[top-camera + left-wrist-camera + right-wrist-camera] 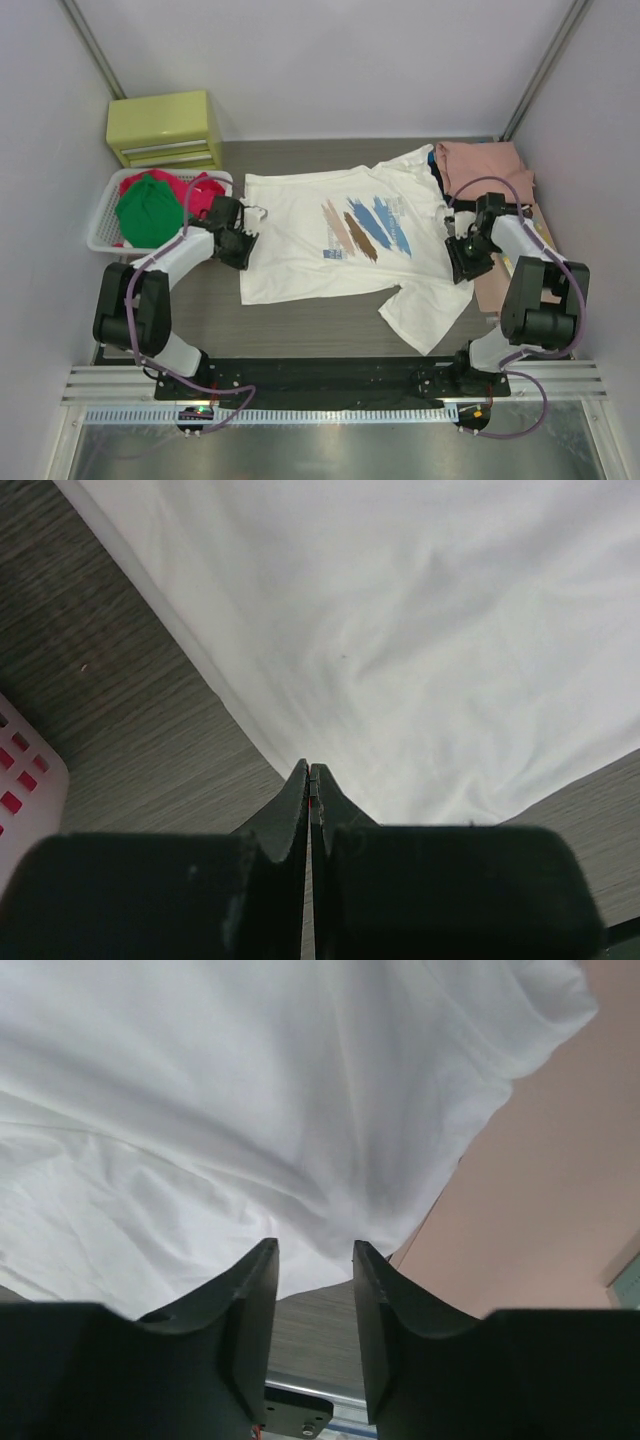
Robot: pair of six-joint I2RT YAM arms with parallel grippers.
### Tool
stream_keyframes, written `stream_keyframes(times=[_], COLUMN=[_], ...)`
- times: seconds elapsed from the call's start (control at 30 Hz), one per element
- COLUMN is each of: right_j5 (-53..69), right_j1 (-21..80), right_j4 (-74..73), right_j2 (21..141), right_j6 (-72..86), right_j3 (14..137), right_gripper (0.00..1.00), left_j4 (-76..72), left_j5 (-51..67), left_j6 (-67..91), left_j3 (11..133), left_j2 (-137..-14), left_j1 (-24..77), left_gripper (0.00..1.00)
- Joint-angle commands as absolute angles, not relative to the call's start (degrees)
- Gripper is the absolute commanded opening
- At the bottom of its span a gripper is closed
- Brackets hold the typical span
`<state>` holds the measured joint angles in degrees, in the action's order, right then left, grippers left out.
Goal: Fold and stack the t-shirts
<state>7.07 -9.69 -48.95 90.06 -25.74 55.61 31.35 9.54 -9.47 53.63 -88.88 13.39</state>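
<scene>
The white t-shirt [330, 235] with the blue, brown and pink brush-stroke print lies spread flat, print up, in the middle of the table. My left gripper [240, 247] is at its left edge. In the left wrist view the jaws [310, 772] are shut, tips at the hem of the white cloth [420, 630], with no cloth visible between them. My right gripper [462, 262] is at the shirt's right edge, by the sleeve. In the right wrist view it [312, 1255] is open and empty, and the white cloth [250, 1110] begins just past the tips.
A white slotted basket [100, 243] at the left holds a green shirt [148, 208] and red shirts [205, 195]. A salmon-pink shirt [485, 165] and a black one [440, 180] lie at the back right; salmon cloth [560, 1210] borders the right gripper. A yellow-green drawer box [165, 128] stands at the back left.
</scene>
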Motion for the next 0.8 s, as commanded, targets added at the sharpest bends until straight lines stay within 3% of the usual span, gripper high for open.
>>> stream_keyframes(times=[0.0, 0.17, 0.27, 0.3, 0.33, 0.57, 0.67, 0.77], right_j5=[11.95, 15.20, 14.42, 14.41, 13.89, 15.03, 14.94, 15.21], right_j1=[-9.58, -9.58, -9.58, -9.58, -9.67, -9.67, -9.67, -9.58], right_j4=[-49.83, -53.87, -54.23, -54.58, -54.58, -52.48, -52.82, -53.17], right_j2=[79.57, 70.07, 63.03, 61.80, 59.44, 54.49, 54.76, 55.45], right_j6=[-26.11, -24.44, -22.15, -21.71, -20.23, -15.65, -14.77, -14.33], right_j3=[60.55, 68.53, 69.43, 69.09, 67.95, 60.21, 61.17, 62.58], right_gripper=[0.48, 0.54, 0.35, 0.05, 0.01, 0.01, 0.01, 0.01], left_j4=[27.60, 26.72, 26.54, 26.80, 26.98, 35.21, 38.39, 40.42], left_j5=[10.37, 9.58, 9.06, 8.70, 8.27, 4.94, 1.50, 0.97], left_j6=[-10.90, -10.73, -10.37, -10.63, -10.55, -9.23, -9.23, -7.21], left_j3=[52.12, 51.42, 53.60, 56.48, 58.08, 81.44, 94.61, 100.35], left_j2=[-84.55, -84.38, -85.68, -86.39, -88.22, -104.36, -112.90, -119.06], left_j1=[13.54, 13.54, 13.54, 13.54, 13.62, 13.62, 13.54, 13.54], left_gripper=[0.00, 0.00, 0.00, 0.00, 0.00, 0.00, 0.00, 0.00])
